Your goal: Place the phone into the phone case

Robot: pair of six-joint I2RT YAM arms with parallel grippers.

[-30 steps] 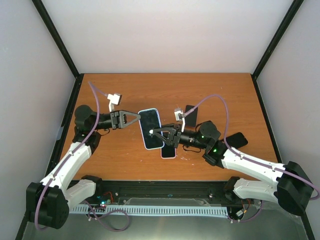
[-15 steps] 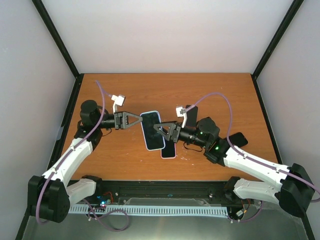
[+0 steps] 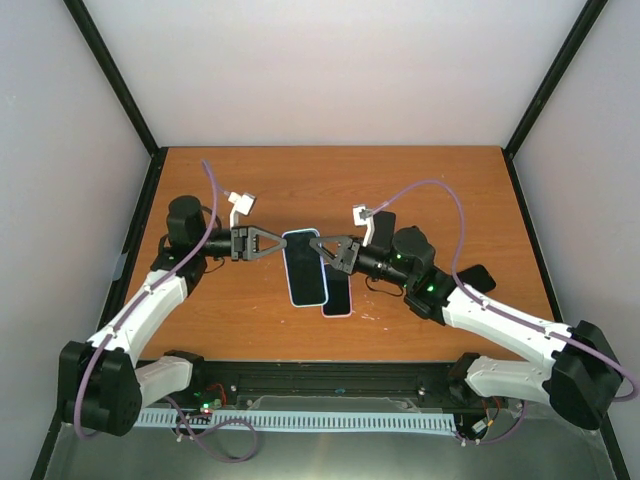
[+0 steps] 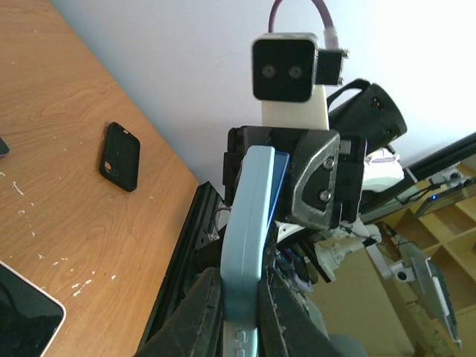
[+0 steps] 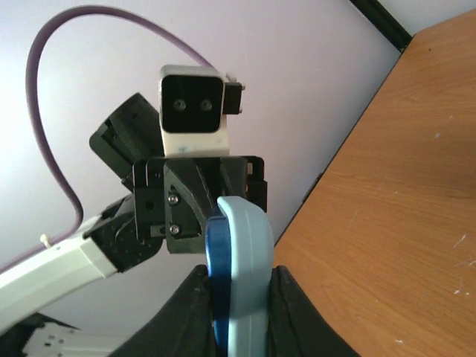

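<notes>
Left gripper [image 3: 277, 243] clamps far-left corner of light-blue plastic phone case [image 4: 242, 223]; right gripper [image 3: 322, 246] pinches far-right corner; black-screened phone [image 3: 305, 265] inside.

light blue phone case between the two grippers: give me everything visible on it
The light blue phone case looks like smooth matte plastic or rubber, with rounded corners and a thick rim. A darker blue phone lies against it, its dark screen facing up in the top view. The left gripper pinches the case's far-left corner and the right gripper its far-right corner, both closed on the rim. It is held up well above the table, overlapping a pink-rimmed phone only in the top view.
</notes>
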